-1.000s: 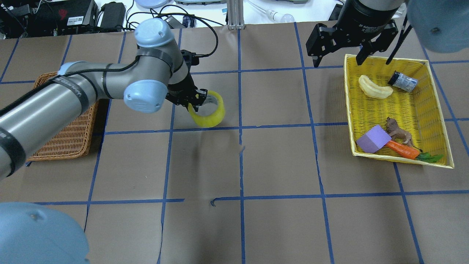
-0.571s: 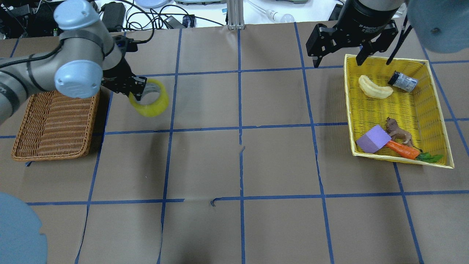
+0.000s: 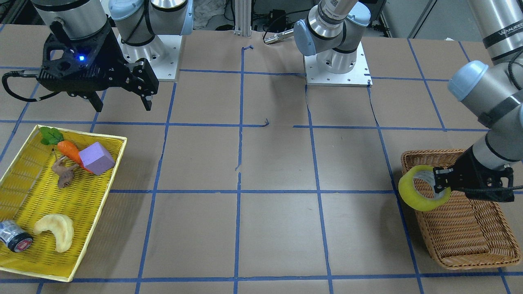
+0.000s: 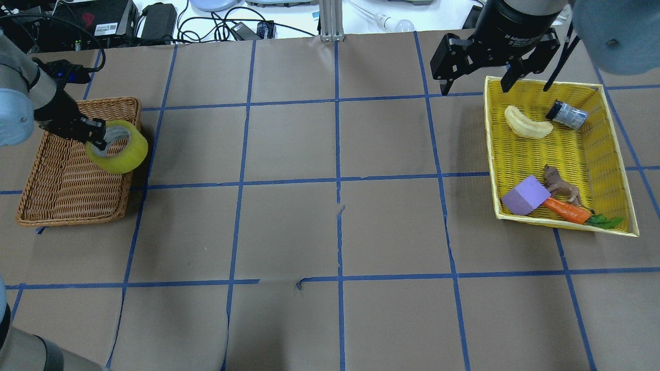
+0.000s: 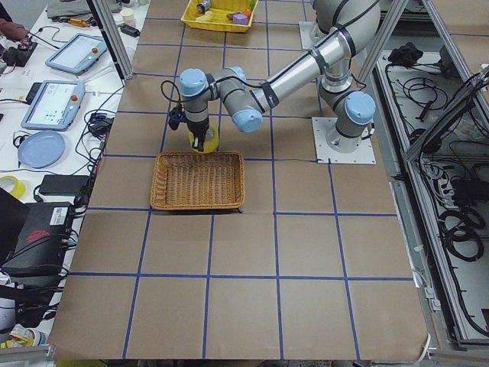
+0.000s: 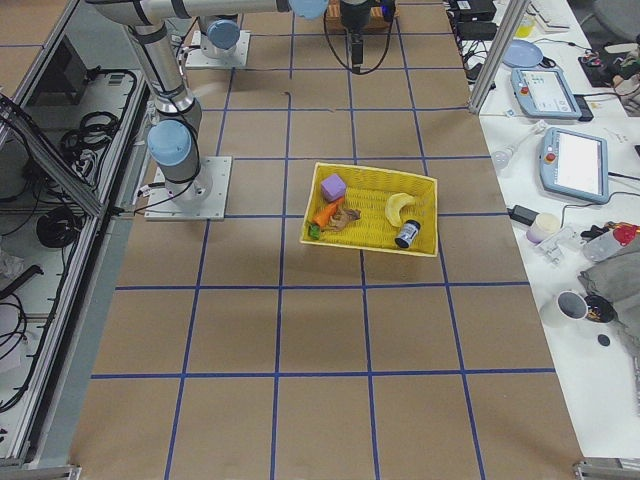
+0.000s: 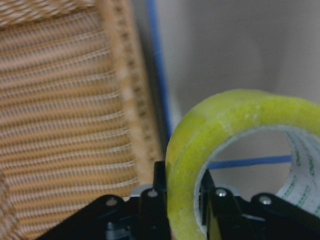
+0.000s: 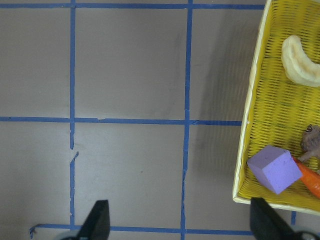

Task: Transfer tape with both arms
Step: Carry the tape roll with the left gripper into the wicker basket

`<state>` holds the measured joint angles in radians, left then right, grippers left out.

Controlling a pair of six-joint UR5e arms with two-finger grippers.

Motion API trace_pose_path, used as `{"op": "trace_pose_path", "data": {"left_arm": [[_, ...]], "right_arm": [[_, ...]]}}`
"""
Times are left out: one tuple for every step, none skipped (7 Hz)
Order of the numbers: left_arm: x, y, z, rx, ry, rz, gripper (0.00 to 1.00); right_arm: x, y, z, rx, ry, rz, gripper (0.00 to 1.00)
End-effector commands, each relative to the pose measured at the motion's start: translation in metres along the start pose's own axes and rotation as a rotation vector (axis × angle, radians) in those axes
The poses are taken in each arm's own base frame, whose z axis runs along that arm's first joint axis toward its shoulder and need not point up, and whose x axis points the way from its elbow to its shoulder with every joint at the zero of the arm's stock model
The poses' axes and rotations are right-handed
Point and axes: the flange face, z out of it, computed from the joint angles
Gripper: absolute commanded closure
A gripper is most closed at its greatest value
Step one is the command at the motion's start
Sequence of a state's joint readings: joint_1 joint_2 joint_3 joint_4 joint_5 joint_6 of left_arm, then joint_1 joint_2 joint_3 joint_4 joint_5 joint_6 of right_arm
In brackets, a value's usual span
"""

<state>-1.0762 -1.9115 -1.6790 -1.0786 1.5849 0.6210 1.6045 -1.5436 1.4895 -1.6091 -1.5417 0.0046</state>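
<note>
Over the wicker basket (image 4: pixel 77 220) rim, the left hand (image 4: pixel 97 138) clamps the tape (image 4: pixel 126 154) by its wall.

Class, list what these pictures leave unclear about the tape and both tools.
Left wrist view: the tape is cut off by the right edge.
Exterior left view: the left tool is too small to judge its grip.
Right wrist view: the bottom edge cuts off the right tool.
</note>
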Motion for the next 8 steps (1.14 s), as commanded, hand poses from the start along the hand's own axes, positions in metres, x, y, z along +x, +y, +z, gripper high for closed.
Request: {"op": "trace_pose_path", "data": {"left_arm": [[-0.056,0.022,0.017,0.004,-0.009,0.036,1.0],[-0.065,0.028,0.027,-0.01,0.003,0.02,1.0],[-0.068,0.028,0.043,-0.028,0.019,0.012,1.0],[-0.074,0.024,0.058,-0.021,0.011,0.009,1.0],[-0.076,0.021,0.074,-0.026,0.015,0.003,1.0],[-0.081,0.02,0.083,-0.019,0.009,0.0,1.0],[-0.095,0.023,0.091,-0.007,-0.004,-0.016,1.0],[-0.101,0.023,0.093,0.013,-0.021,-0.027,0.64]], "right_arm": [[0.0,0.001,0.0,0.0,0.0,0.0,0.0],[0.0,0.001,0.0,0.0,0.0,0.0,0.0],[0.0,0.001,0.0,0.0,0.0,0.0,0.0],[0.0,0.001,0.0,0.0,0.0,0.0,0.0],[0.0,0.001,0.0,0.0,0.0,0.0,0.0],[0.0,0.001,0.0,0.0,0.0,0.0,0.0],[0.0,0.0,0.001,-0.002,0.0,0.0,0.0],[0.0,0.001,0.001,-0.002,0.0,0.0,0.0]]}}
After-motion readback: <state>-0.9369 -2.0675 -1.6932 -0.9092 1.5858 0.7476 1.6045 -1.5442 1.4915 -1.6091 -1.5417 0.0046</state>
